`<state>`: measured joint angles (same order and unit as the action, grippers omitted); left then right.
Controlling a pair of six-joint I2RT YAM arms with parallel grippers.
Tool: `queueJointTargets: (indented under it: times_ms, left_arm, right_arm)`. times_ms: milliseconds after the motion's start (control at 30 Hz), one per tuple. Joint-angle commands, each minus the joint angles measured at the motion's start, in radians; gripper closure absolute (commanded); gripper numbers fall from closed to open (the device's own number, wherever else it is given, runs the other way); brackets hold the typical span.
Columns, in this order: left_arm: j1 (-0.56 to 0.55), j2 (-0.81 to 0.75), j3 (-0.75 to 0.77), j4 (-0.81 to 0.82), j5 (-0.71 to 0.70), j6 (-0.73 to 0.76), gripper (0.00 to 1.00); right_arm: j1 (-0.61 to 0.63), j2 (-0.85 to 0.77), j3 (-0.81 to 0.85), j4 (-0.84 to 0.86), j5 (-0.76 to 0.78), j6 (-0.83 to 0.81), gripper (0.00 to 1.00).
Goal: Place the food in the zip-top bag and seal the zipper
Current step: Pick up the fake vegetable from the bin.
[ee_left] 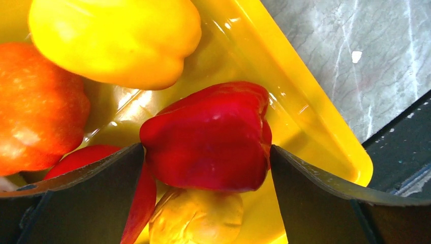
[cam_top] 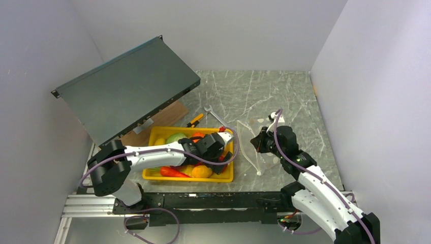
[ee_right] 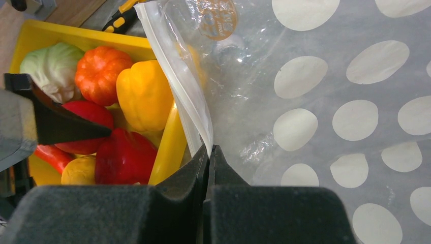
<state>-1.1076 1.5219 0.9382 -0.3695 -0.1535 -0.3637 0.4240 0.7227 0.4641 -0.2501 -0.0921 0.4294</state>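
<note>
The food lies in a yellow tray: a cabbage, an orange pumpkin, a yellow pepper, a red pepper and a mango. My left gripper is down in the tray, open, its fingers on either side of the red pepper, which rests beside the mango. Right of the tray lies the zip-top bag, clear with white dots. My right gripper is shut on the bag's mouth edge at the white zipper, holding that edge up beside the tray.
A grey metal panel leans over a wooden board behind the tray. A silver wrench and a yellow-black tool lie on the marble top beyond it. White walls close in three sides.
</note>
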Motion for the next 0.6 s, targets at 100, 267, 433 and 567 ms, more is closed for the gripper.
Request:
queueJointTargets:
  times_ms: [100,267,433,567]
  left_arm:
    - [0.031,0.067,0.041,0.074,0.159,0.018,0.00]
    - [0.031,0.042,0.024,0.084,0.159,-0.006,0.13]
    - [0.026,-0.046,0.033,0.031,0.073,-0.029,0.36]
    - [0.020,-0.123,0.069,-0.015,0.006,-0.050,0.43]
  right_arm:
    - [0.003,-0.016,-0.006,0.057,-0.019,-0.009,1.00]
    - [0.004,-0.014,-0.004,0.061,-0.026,-0.010,1.00]
    - [0.004,-0.012,-0.007,0.064,-0.031,-0.008,1.00]
    - [0.004,-0.019,-0.010,0.068,-0.042,-0.006,1.00]
